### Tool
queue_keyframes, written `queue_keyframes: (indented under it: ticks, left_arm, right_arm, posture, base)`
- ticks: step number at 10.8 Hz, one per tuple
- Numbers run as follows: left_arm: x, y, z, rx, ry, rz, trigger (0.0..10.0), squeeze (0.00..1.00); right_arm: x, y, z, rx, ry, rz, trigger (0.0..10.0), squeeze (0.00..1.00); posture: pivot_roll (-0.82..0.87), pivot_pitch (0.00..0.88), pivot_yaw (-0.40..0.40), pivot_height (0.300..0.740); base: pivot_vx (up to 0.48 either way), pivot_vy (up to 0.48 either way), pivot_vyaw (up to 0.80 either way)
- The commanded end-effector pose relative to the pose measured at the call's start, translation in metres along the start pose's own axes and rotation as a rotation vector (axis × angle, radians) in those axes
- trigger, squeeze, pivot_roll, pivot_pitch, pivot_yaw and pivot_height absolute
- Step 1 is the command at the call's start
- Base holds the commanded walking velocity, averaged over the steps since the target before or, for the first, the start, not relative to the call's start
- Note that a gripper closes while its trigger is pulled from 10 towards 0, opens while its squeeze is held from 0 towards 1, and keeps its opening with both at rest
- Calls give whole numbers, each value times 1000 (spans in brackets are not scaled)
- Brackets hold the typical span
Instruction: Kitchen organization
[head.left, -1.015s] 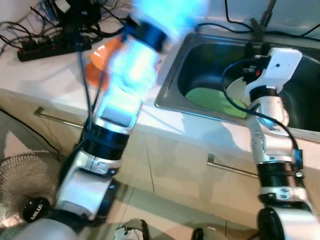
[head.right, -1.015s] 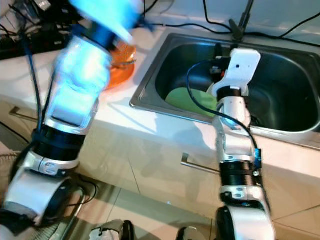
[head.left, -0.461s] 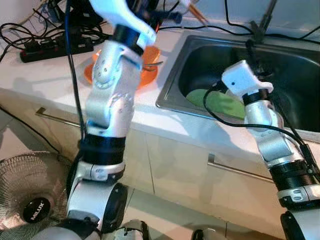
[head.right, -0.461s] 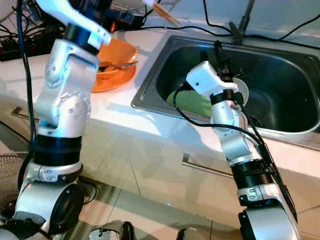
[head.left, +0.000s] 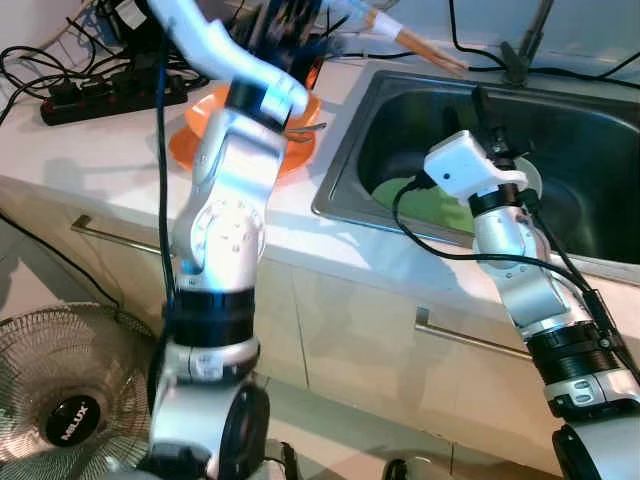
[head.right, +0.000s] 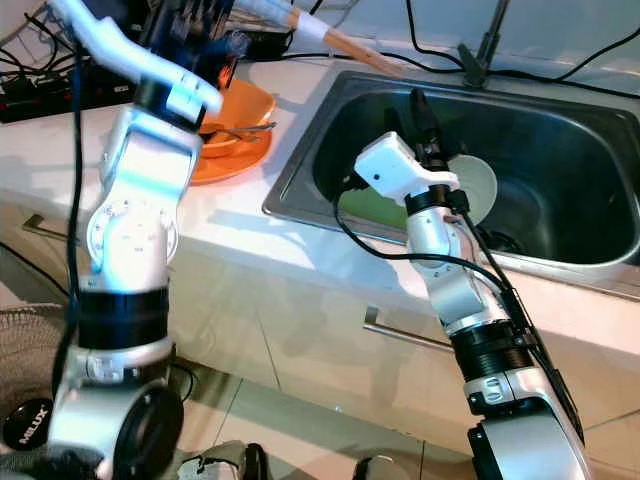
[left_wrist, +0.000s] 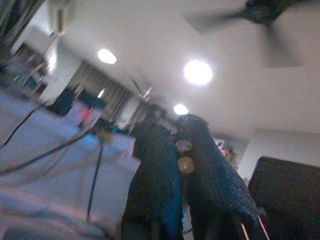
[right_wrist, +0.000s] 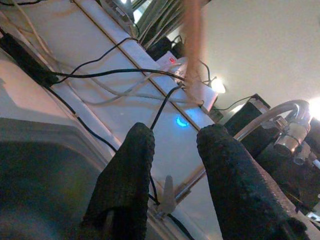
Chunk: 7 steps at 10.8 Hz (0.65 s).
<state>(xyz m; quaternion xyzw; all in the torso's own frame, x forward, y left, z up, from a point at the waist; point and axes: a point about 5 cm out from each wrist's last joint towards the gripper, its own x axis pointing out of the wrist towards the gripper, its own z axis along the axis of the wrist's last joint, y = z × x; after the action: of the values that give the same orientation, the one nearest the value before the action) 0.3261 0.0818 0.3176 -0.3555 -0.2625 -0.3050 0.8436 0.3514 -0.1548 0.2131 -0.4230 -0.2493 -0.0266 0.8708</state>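
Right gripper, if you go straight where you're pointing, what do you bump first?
Probably the wall behind the sink; the right gripper points there, though depth is unclear.

Head views: bright, even overhead light; the white countertop (head.left: 90, 150) is nearly blown out, the steel sink (head.right: 560, 130) dark with soft sheen. Focus is fairly sharp, with slight blur at the top edge. Left wrist view: dim and soft, with glaring ceiling lamps (left_wrist: 198, 72). Right wrist view: a bright flare at one edge, with blurred black fingers (right_wrist: 125, 180)
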Motion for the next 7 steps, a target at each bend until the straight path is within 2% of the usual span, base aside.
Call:
queue_keyframes:
  ticks: [1, 7]
  left_arm:
    - [-3, 0, 2, -22, -5, 12, 10000, 0]
    - [-4, -2, -6, -17, 41, 11, 10000, 0]
  right_arm:
    - [1, 1, 0, 5, 6, -2, 10000, 0]
    - [2, 5, 7, 26, -15, 1, 10000, 0]
  posture:
    - [39, 68, 55, 740]
    - [37, 78, 56, 740]
  base:
    - [0, 0, 0]
    - [0, 0, 0]
